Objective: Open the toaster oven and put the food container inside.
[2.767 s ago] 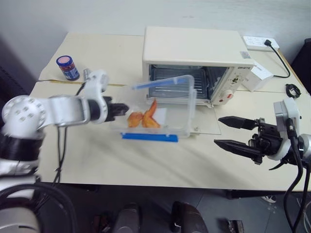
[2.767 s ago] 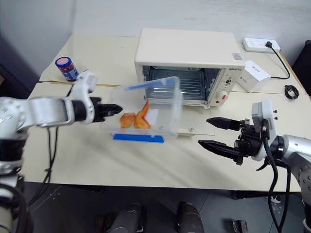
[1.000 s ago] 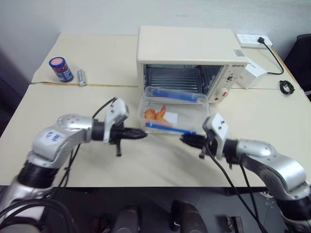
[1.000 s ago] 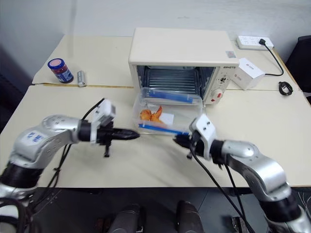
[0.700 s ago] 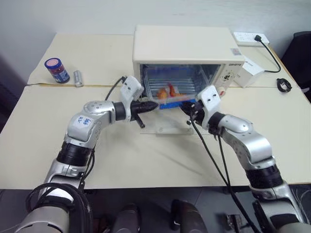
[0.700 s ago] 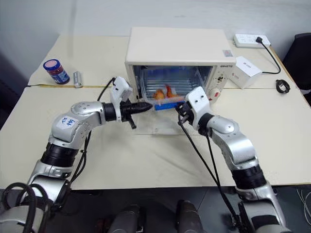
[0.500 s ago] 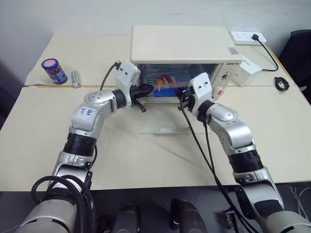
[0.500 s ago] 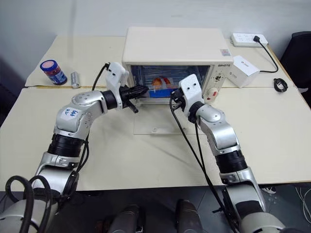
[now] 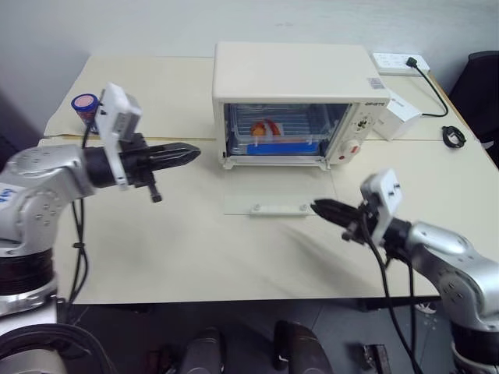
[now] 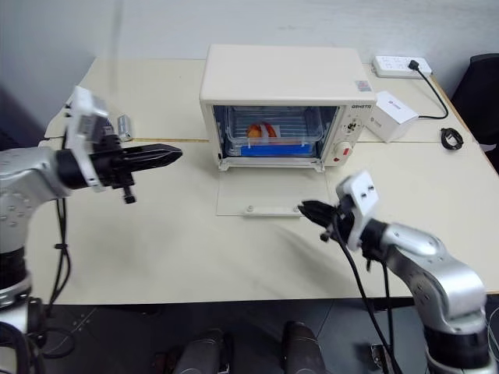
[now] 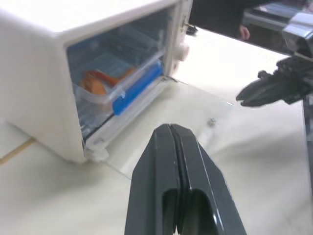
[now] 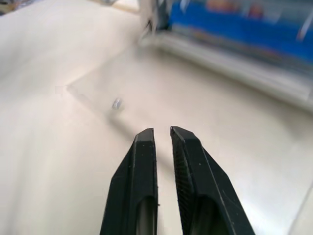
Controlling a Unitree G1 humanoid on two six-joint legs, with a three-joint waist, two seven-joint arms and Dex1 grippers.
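Observation:
The cream-white toaster oven (image 9: 292, 70) stands at the back middle of the table, its glass door (image 9: 273, 187) dropped flat with the white bar handle (image 9: 277, 208) toward me. Inside on the rack sits the food container (image 9: 273, 137), clear with a blue clip strip and orange food. My left gripper (image 9: 191, 153) hovers left of the oven, pointing at it, shut and empty; the left wrist view shows its fingers (image 11: 161, 147) pressed together. My right gripper (image 9: 318, 207) is low by the door's front right corner, slightly open and empty.
A small blue jar (image 9: 84, 104) and a small silver cylinder (image 10: 123, 126) sit at the back left, behind my left wrist. A small white box (image 9: 401, 113), a power strip (image 9: 398, 61) and a black cable (image 9: 452, 136) lie right of the oven.
Both grippers carried the container between their tips into the oven and left it there. The left then pulled back left and upward; the right drew back toward the front, beside the door.

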